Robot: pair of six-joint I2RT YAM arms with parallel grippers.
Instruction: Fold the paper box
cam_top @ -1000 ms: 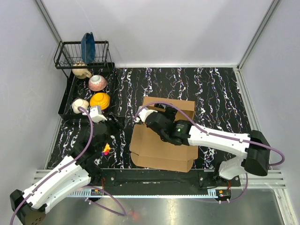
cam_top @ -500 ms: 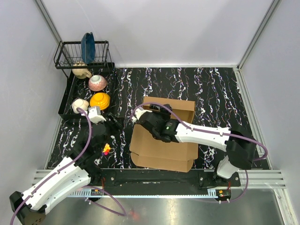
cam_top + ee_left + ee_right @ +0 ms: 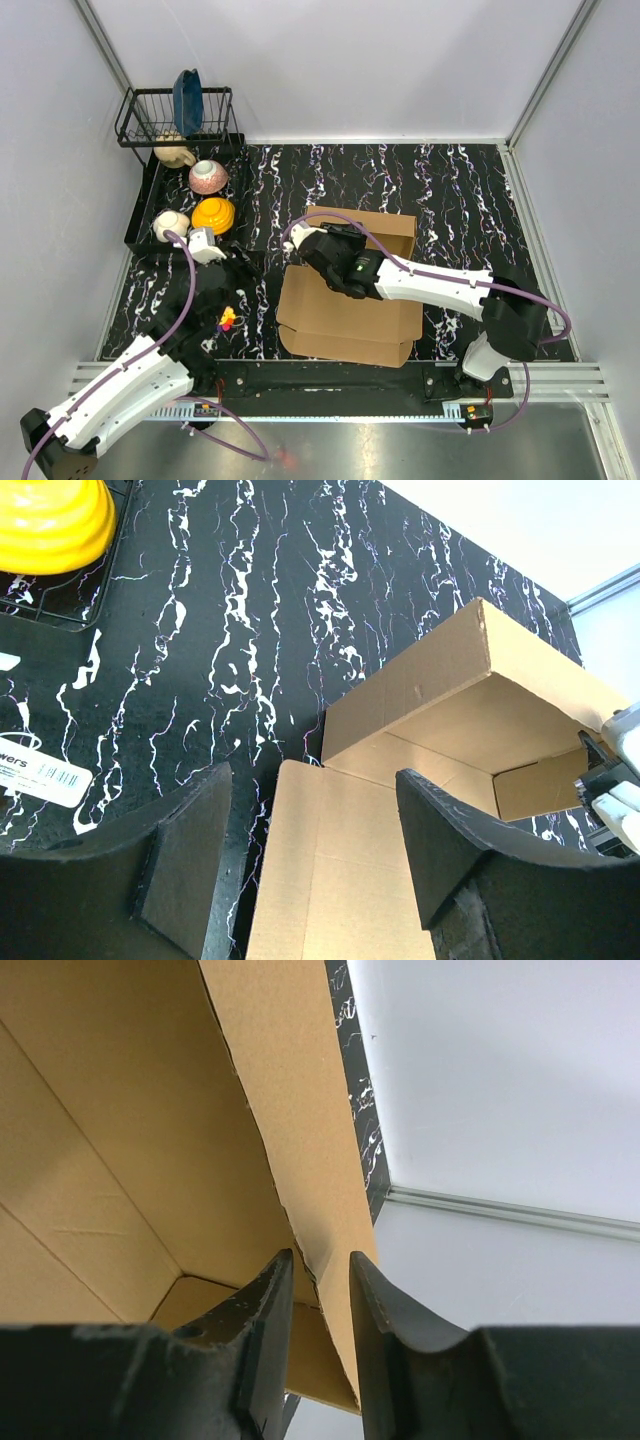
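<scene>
Where right tool [image 3: 316,1258] straddles it, paper box [image 3: 120,1110] edge stands upright.

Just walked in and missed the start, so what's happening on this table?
Two robot arms are working on a paper box that is partly folded: its far walls stand up and the near panel lies flat. The right pincer straddles the edge of a standing wall; it is closing but has not clamped on yet. The left pincer hangs open and empty by the box's left side.
</scene>
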